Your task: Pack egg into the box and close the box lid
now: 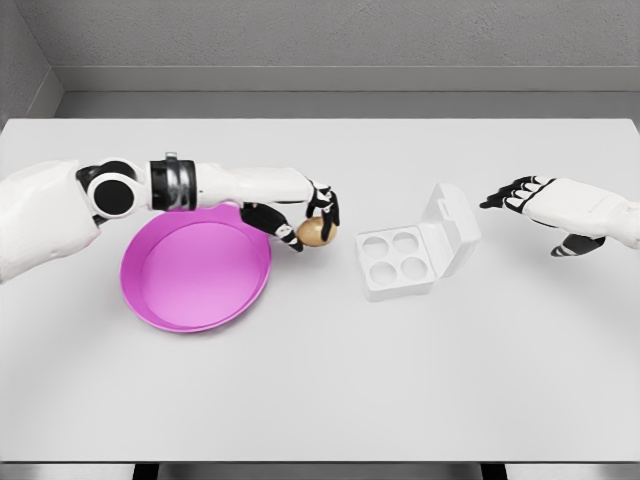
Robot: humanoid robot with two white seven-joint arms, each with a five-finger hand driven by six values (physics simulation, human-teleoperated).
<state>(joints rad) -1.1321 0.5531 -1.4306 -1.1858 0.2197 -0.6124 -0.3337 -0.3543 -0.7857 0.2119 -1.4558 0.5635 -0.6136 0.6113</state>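
A brown egg (313, 232) is held in the curled fingers of my left hand (312, 222), just right of the pink plate's (170, 300) rim and above the table. The white egg box (398, 262) sits in the middle right of the table with its lid (455, 225) standing open at the right; its four cups look empty. My right hand (525, 200) hovers to the right of the lid, fingers spread, holding nothing.
The pink plate lies at the left, under my left forearm. The table's (320, 390) grey surface stretches broad in front of the box and plate. A grey wall runs behind the far edge.
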